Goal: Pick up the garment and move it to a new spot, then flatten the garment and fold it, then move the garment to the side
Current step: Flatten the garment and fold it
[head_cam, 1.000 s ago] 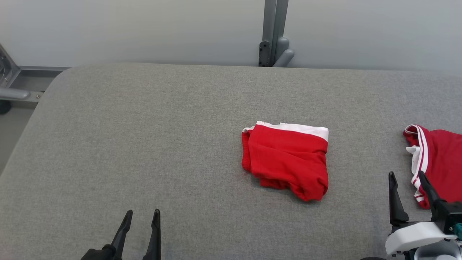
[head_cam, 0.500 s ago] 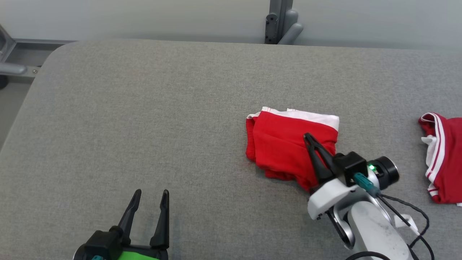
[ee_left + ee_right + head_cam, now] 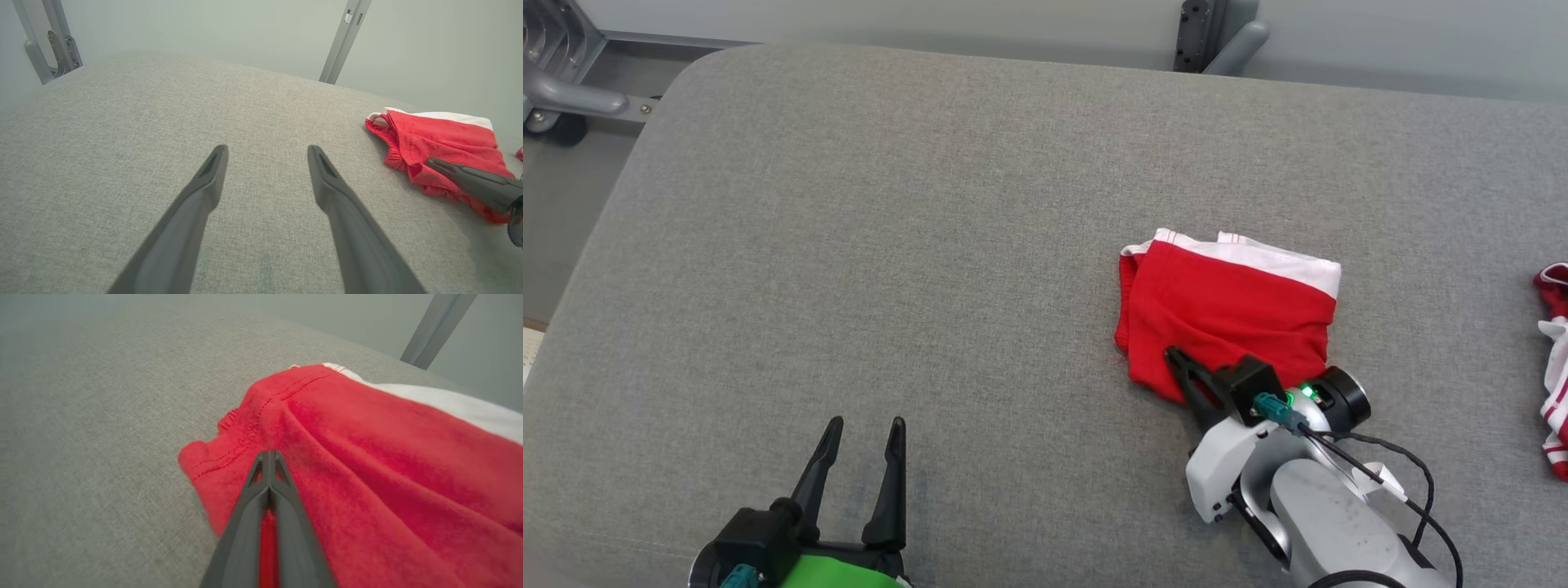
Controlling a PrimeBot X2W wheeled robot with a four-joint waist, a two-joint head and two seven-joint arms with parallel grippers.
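Observation:
The garment (image 3: 1229, 306) is a folded red piece with a white band along its far edge, lying right of centre on the grey table (image 3: 890, 204). My right gripper (image 3: 1176, 357) is shut, its tips together on the near-left corner of the garment. In the right wrist view the closed fingertips (image 3: 269, 454) rest on the red cloth (image 3: 388, 457), and I see no fabric pinched between them. The left wrist view shows the same garment (image 3: 441, 139) with the right gripper (image 3: 433, 162) at its near edge. My left gripper (image 3: 866, 426) stands open over bare table (image 3: 267, 151).
A second red garment with white stripes (image 3: 1556, 359) lies at the right edge of the table. A grey metal post (image 3: 1209, 33) stands behind the far edge, and a metal frame (image 3: 564, 73) beyond the table's far-left corner.
The head camera has shifted. My right gripper went from open near the striped garment to shut on the folded garment's near-left corner. The left gripper stays open.

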